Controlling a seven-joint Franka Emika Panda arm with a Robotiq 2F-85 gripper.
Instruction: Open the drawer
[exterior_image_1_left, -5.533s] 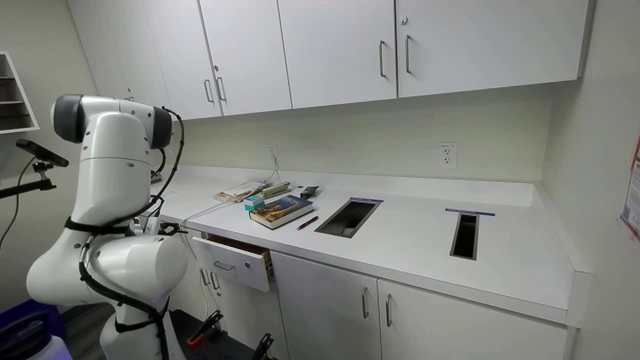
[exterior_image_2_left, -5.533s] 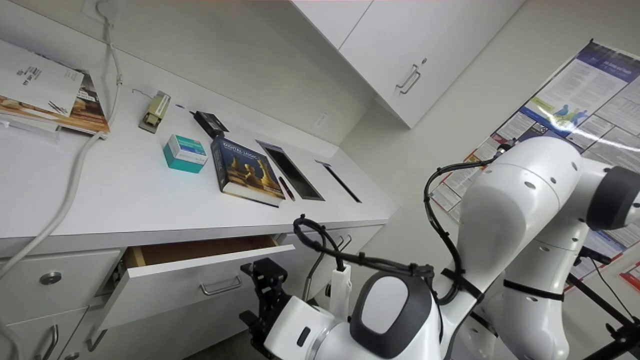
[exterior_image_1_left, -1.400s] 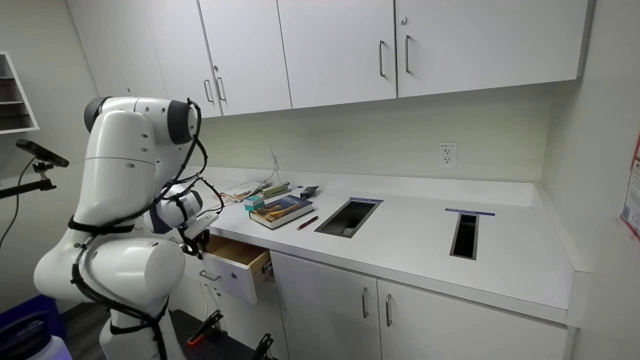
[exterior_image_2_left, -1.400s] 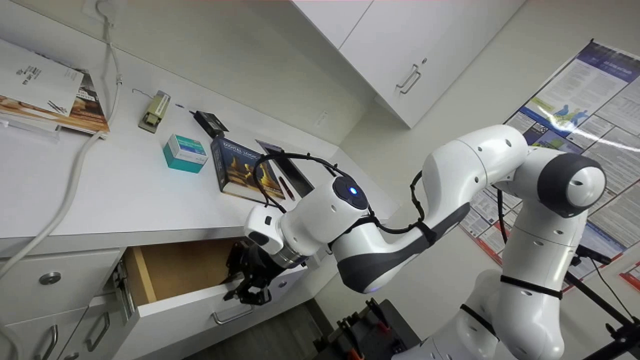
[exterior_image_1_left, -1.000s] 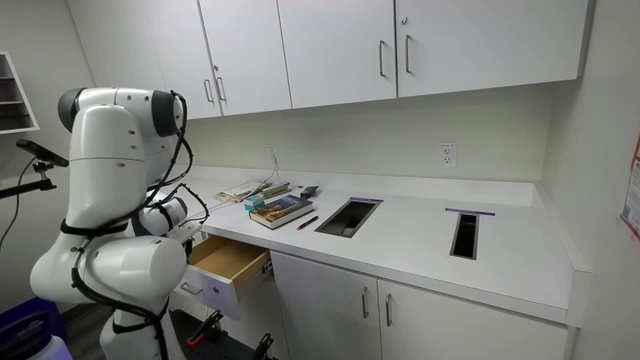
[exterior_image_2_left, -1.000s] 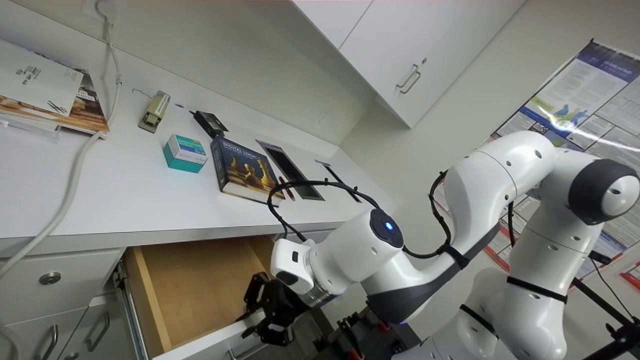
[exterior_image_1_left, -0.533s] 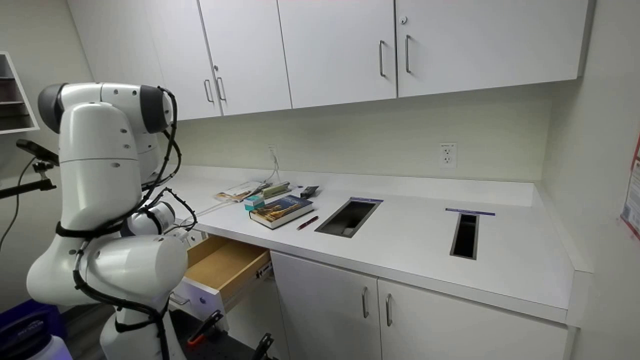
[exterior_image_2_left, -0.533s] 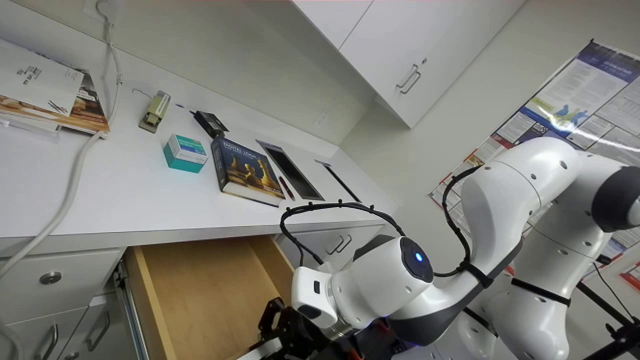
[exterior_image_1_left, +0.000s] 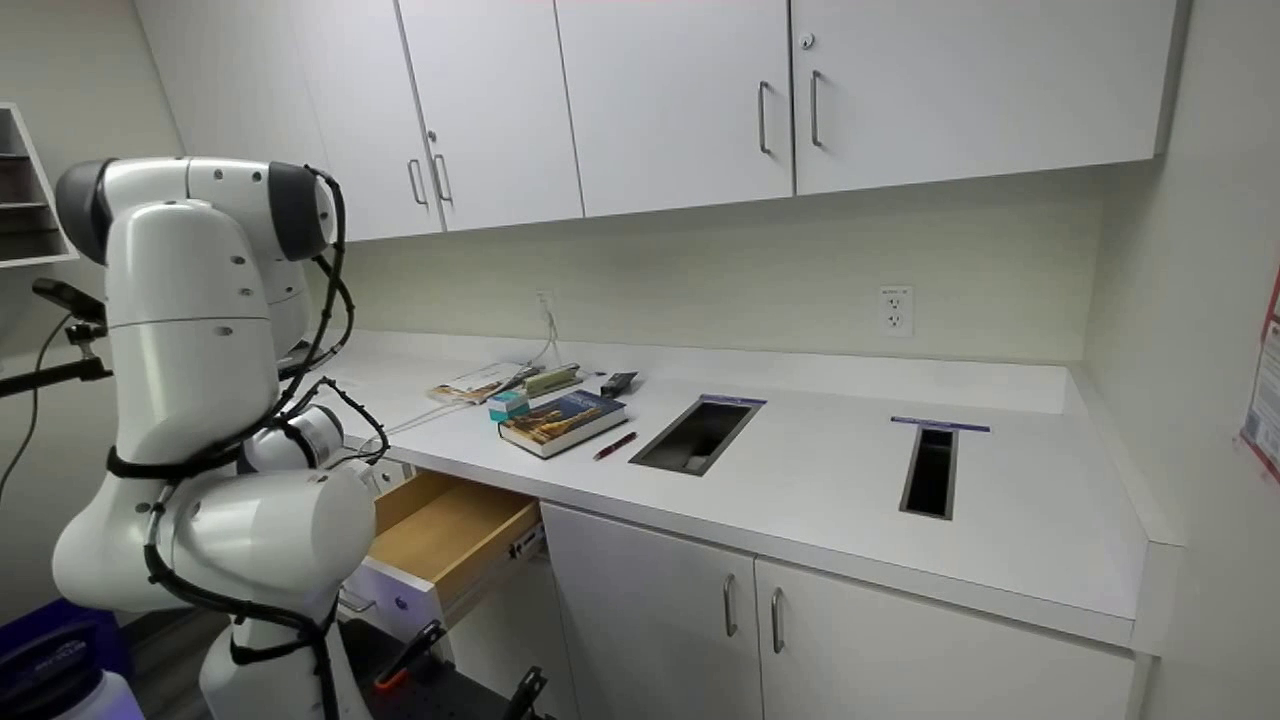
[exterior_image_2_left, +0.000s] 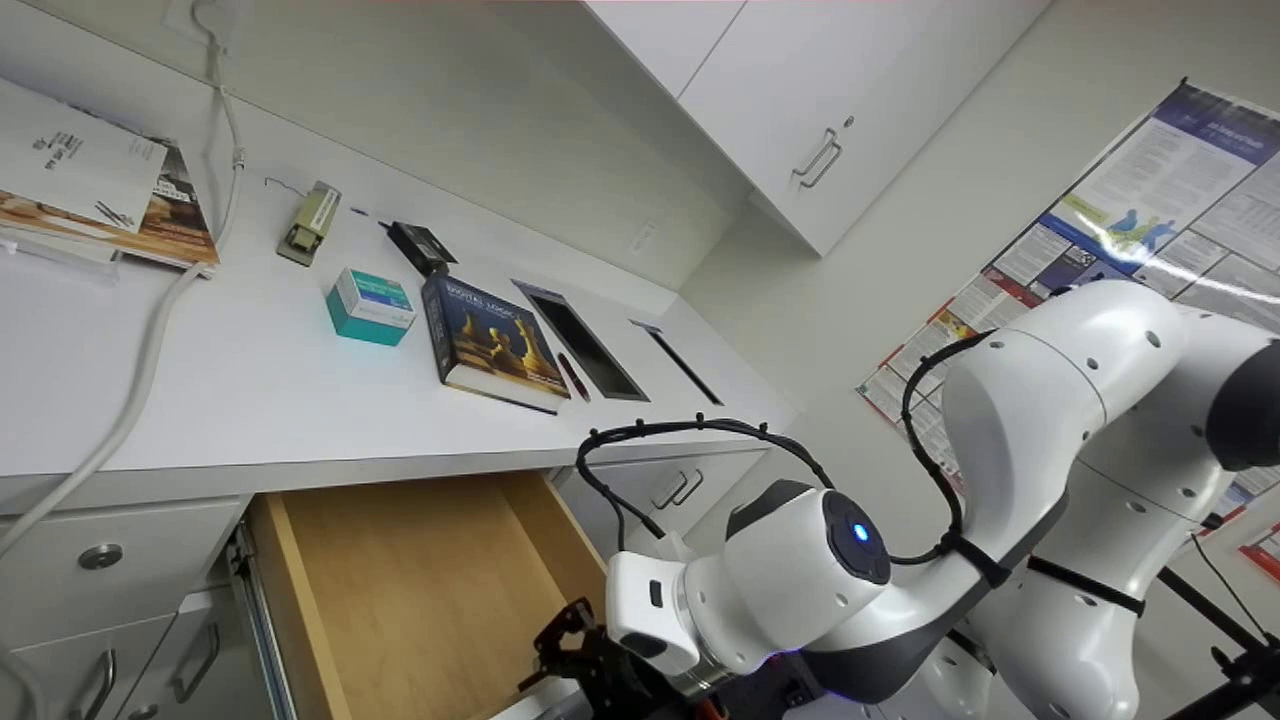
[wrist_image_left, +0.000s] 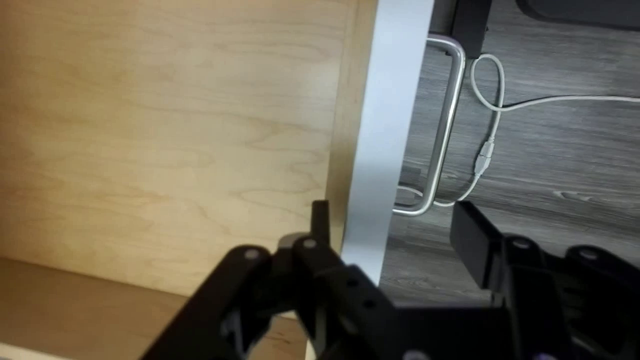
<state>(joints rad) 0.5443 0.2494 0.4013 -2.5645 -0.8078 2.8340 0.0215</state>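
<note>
The drawer (exterior_image_1_left: 450, 530) stands far out from the cabinet, with its tan wooden inside showing in both exterior views (exterior_image_2_left: 420, 580). In the wrist view its white front panel (wrist_image_left: 385, 125) runs between my fingers, and its metal handle (wrist_image_left: 445, 130) is on the outer face. My gripper (wrist_image_left: 391, 205) is open and straddles the panel's top edge. One finger is inside the drawer, close to the panel; whether it touches cannot be told. The other is outside over the floor, with a gap. In an exterior view the gripper (exterior_image_2_left: 585, 655) is partly cut off by the frame; the arm hides it elsewhere.
The white counter (exterior_image_1_left: 820, 480) above holds a book (exterior_image_1_left: 563, 423), a teal box (exterior_image_2_left: 370, 307), a pen (exterior_image_1_left: 615, 446) and papers. A black cart (exterior_image_1_left: 450, 690) with clamps stands below the drawer front. A white cable (wrist_image_left: 492, 125) shows beyond the handle.
The drawer has gone from slightly open to far out. My gripper moved from in front of the panel to over its top edge, then back with the drawer; the last half second shows my gripper still moving.
</note>
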